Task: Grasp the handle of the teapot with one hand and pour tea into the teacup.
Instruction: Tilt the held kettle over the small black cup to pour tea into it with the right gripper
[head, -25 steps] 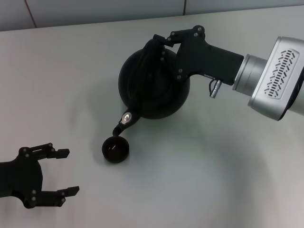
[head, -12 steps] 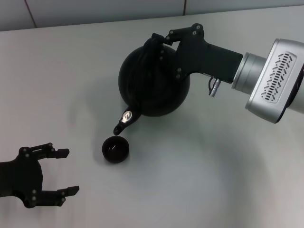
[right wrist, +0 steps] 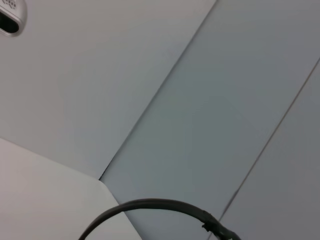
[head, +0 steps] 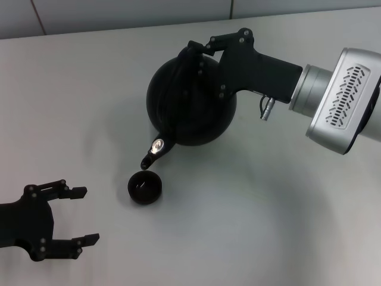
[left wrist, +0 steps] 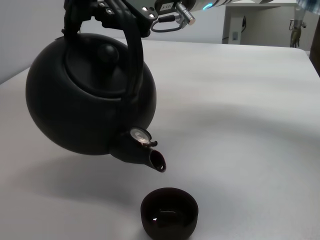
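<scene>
A pale table (head: 286, 226) spreads wide, its far edge meeting a grey wall; bare surface lies open all around the objects. The right gripper (head: 202, 50) is clamped on the arched handle (left wrist: 131, 47) of the round black teapot (head: 190, 107), holding it lifted and tipped, spout (left wrist: 152, 161) angled down just above and beside the small dark teacup (head: 145, 187). The left gripper (head: 83, 215) hovers low at the near left, fingers spread wide, holding nothing, apart from the cup. Compared with a second ago, the teapot has stayed almost in place.
</scene>
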`<state>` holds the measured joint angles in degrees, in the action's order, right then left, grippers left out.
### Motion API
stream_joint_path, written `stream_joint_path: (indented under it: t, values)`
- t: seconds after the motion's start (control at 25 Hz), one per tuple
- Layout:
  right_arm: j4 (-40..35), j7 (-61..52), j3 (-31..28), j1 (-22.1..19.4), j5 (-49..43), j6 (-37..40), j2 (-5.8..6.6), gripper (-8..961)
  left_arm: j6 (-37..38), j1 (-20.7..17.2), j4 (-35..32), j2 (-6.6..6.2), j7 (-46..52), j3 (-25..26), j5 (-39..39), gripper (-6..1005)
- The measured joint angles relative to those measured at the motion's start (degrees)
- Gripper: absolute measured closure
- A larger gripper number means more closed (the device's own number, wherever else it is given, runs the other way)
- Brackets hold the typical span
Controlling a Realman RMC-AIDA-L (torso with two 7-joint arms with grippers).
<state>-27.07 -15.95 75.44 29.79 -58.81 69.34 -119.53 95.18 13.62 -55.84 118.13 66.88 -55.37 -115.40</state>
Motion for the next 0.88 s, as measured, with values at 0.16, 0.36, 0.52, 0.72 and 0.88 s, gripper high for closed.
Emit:
stream_joint_path:
  t: [0.16, 0.36, 0.52, 0.72, 0.88]
  values:
    - [-0.5, 0.0, 0.6, 0.0, 0.0, 0.0, 0.0, 865, 0.0, 0.0, 0.1, 0.0, 0.0, 0.0, 0.0, 137]
    - [-1.0, 0.3, 1.7, -0.2, 0.0, 0.0, -0.04, 866, 0.0, -0.2, 0.2, -0.01, 0.0, 0.0, 0.0, 137]
    - [-1.2, 0.8, 1.9, -0.3, 0.0, 0.0, -0.08, 866, 0.0, -0.3, 0.2, -0.07, 0.0, 0.0, 0.0, 137]
    - [-1.9, 0.9, 2.0, -0.4, 0.0, 0.1, -0.18, 866, 0.0, -0.5, 0.3, -0.09, 0.0, 0.0, 0.0, 137]
    - [-2.2, 1.2, 2.3, -0.4, 0.0, 0.0, -0.18, 868, 0.2, -0.6, 0.3, -0.09, 0.0, 0.0, -0.1, 137]
